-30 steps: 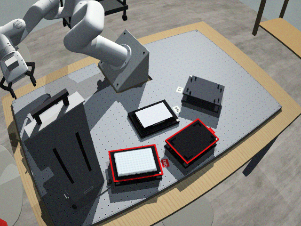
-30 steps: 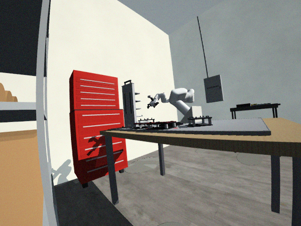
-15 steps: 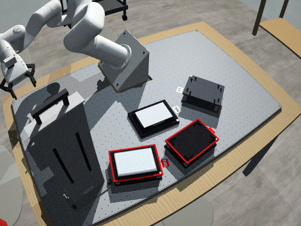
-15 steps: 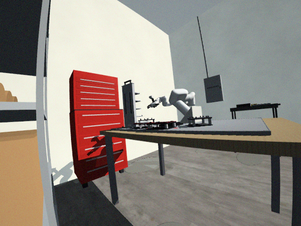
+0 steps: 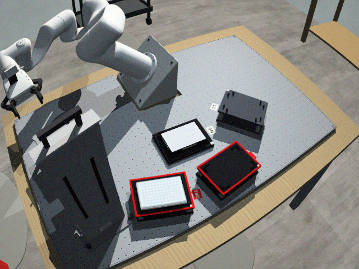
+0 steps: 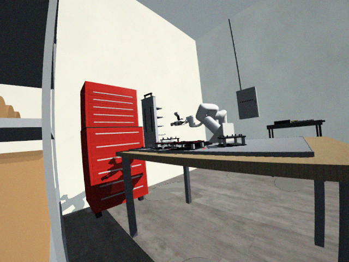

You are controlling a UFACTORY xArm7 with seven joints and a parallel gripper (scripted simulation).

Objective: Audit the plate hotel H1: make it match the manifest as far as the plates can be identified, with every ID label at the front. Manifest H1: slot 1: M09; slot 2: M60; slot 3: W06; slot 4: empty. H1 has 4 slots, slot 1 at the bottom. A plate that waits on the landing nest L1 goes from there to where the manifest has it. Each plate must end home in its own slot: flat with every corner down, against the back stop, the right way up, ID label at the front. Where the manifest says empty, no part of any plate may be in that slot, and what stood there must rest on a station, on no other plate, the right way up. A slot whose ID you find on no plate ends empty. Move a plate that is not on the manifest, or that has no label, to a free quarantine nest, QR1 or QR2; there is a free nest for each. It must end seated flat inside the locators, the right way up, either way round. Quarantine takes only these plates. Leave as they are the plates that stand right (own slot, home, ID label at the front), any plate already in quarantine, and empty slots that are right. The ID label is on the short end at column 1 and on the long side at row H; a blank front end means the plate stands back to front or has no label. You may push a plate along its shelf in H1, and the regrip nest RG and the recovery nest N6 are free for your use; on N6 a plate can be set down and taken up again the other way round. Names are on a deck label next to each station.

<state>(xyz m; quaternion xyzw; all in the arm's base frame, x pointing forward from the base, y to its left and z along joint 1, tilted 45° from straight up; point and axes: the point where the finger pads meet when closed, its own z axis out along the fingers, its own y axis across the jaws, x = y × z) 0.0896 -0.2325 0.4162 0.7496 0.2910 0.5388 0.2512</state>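
Note:
The plate hotel H1 (image 5: 72,176) (image 6: 148,121) is a dark tower with a top handle at the deck's left. The top view shows it from behind, so its slots are hidden. In the exterior view its shelves show only as small thin edges, and I cannot tell whether plates lie on them. My gripper (image 5: 28,107) (image 6: 173,121) is open and empty. It hangs in the air in front of the hotel, pointing toward the shelves. A plate with a plain white top (image 5: 183,135) lies on nest N6 (image 5: 162,150). A white well plate (image 5: 161,192) sits in a red-framed quarantine nest (image 5: 161,210).
The second red-framed quarantine nest (image 5: 229,167) is empty. The landing nest L1 (image 5: 242,111) at the back right is empty. The arm's grey base block (image 5: 153,75) stands behind the nests. A red tool cabinet (image 6: 112,141) stands beyond the table.

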